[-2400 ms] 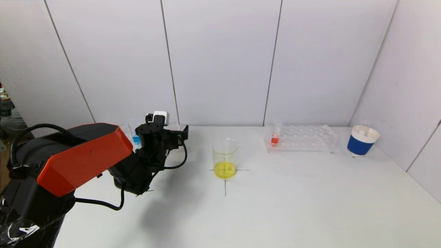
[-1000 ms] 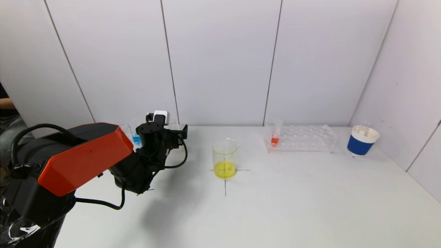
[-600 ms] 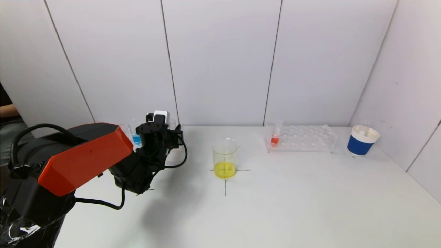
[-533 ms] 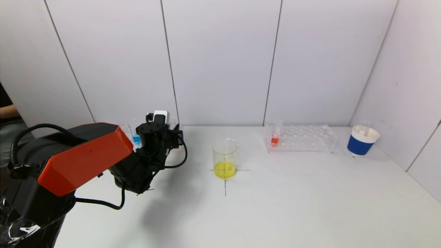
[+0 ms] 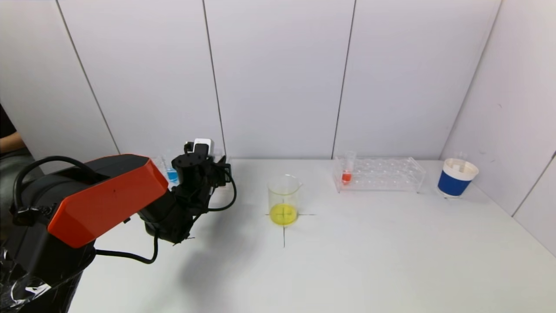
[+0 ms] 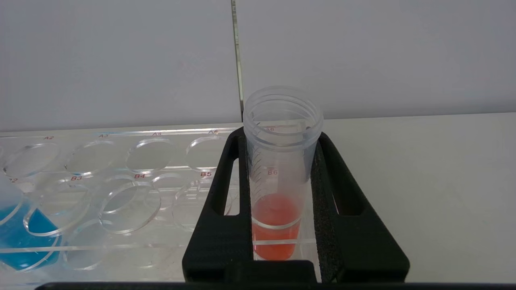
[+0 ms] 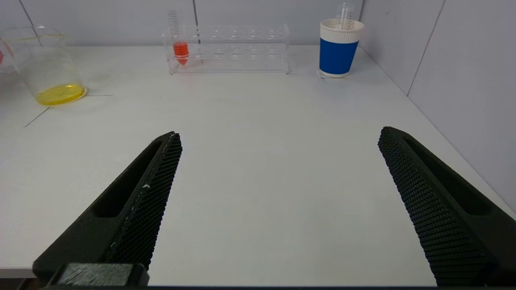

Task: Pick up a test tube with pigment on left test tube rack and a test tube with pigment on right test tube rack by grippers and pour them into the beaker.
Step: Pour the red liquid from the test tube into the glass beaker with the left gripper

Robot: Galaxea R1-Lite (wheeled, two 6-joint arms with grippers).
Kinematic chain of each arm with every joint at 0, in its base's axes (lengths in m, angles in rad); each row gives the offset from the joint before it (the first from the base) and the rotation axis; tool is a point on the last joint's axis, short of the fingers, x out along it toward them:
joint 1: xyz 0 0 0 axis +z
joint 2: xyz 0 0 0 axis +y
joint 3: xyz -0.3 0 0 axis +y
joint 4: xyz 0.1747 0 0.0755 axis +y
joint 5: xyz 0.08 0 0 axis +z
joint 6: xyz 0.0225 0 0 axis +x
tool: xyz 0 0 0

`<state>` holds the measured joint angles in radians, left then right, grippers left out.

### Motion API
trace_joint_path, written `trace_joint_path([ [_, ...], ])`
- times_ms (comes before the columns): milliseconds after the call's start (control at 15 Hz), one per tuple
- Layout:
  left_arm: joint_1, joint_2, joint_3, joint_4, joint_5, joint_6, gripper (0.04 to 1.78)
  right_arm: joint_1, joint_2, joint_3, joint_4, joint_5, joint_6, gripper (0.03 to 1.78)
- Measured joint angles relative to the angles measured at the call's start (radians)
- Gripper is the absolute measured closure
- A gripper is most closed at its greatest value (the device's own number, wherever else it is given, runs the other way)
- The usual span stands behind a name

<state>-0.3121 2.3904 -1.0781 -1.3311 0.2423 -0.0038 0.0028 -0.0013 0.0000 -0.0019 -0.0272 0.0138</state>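
Bare table (image 5: 369,256) lies open at near right; the beaker (image 5: 284,200) stands mid-table between the racks.

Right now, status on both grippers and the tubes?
Left gripper shut on red tube, tube still seated in left rack. Right gripper open, parked high. Beaker path unobstructed.
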Motion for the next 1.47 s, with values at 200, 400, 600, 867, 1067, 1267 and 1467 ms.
trace_joint_path([
  [200, 0.0, 0.0, -0.002, 0.006, 0.0, 0.0, 1.38, 0.0, 0.0, 0.0, 0.0, 0.0, 0.0, 0.04],
  [400, 0.0, -0.003, -0.003, 0.008, 0.0, 0.0, 1.38, 0.0, 0.0, 0.0, 0.0, 0.0, 0.0, 0.04],
  [600, 0.0, -0.014, -0.004, 0.025, 0.0, 0.0, 1.38, 0.0, 0.0, 0.0, 0.0, 0.0, 0.0, 0.04],
  [867, 0.0, -0.041, -0.018, 0.059, 0.0, 0.001, 1.38, 0.0, 0.0, 0.0, 0.0, 0.0, 0.0, 0.04],
  [1067, 0.0, -0.074, -0.043, 0.108, 0.0, 0.001, 1.38, 0.0, 0.0, 0.0, 0.0, 0.0, 0.0, 0.04],
  [1267, -0.001, -0.107, -0.069, 0.154, 0.0, 0.003, 1.38, 0.0, 0.0, 0.0, 0.0, 0.0, 0.0, 0.04],
  [1467, -0.001, -0.135, -0.097, 0.203, 0.0, 0.004, 1.38, 0.0, 0.0, 0.0, -0.001, 0.0, 0.0, 0.04],
])
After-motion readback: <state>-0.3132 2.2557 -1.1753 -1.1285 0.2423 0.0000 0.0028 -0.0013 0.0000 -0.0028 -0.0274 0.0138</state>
